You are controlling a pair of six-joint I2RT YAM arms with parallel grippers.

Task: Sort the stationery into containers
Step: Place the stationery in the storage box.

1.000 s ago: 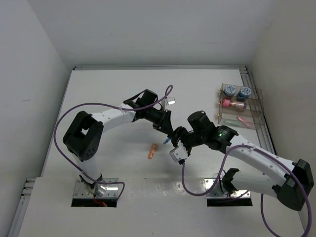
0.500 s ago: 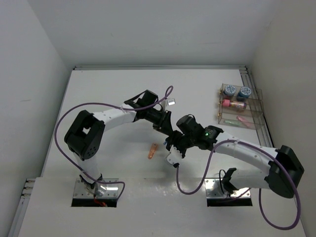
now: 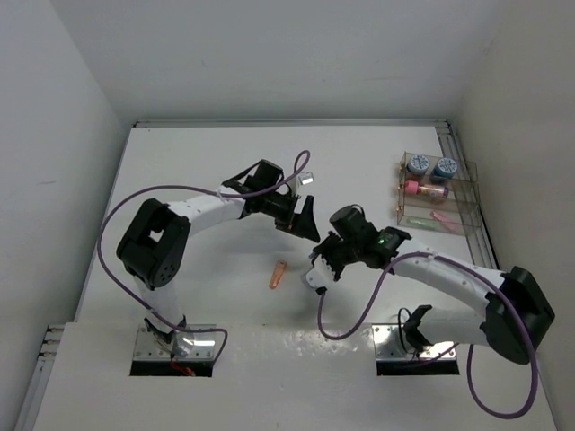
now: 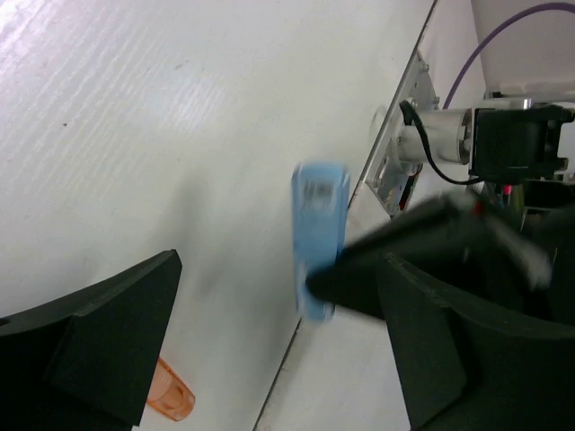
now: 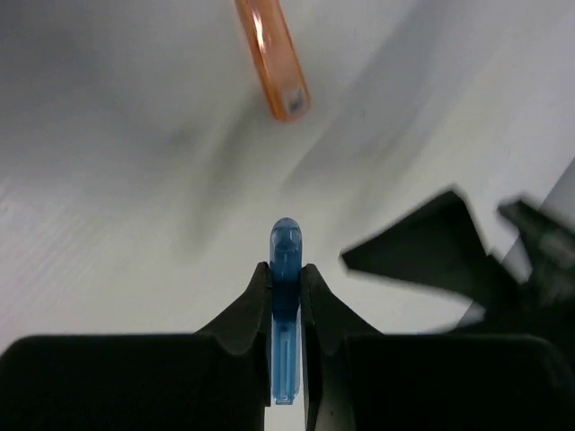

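My right gripper (image 5: 286, 269) is shut on a blue capsule piece (image 5: 286, 310), which stands upright between its fingers with its rounded tip poking out. In the left wrist view the same blue capsule (image 4: 319, 233) hangs in front of my open left gripper (image 4: 278, 269), free of both jaws. From above, the left gripper (image 3: 308, 222) sits just up-left of the right gripper (image 3: 318, 258) at mid-table. An orange capsule piece (image 3: 278, 274) lies on the table to their lower left. The clear container (image 3: 467, 199) at the far right holds two blue-and-white rolls (image 3: 418, 164), a pink marker (image 3: 425, 189) and a pink piece (image 3: 442, 217).
A metal rail (image 3: 467, 193) runs along the table's right edge behind the container. Purple cables (image 3: 171, 190) loop off both arms. The walls close in the table on the left, far and right sides.
My left gripper has opened, let go of the blue capsule and pulled slightly back up-left. The right gripper has closed on that capsule and now holds it alone.
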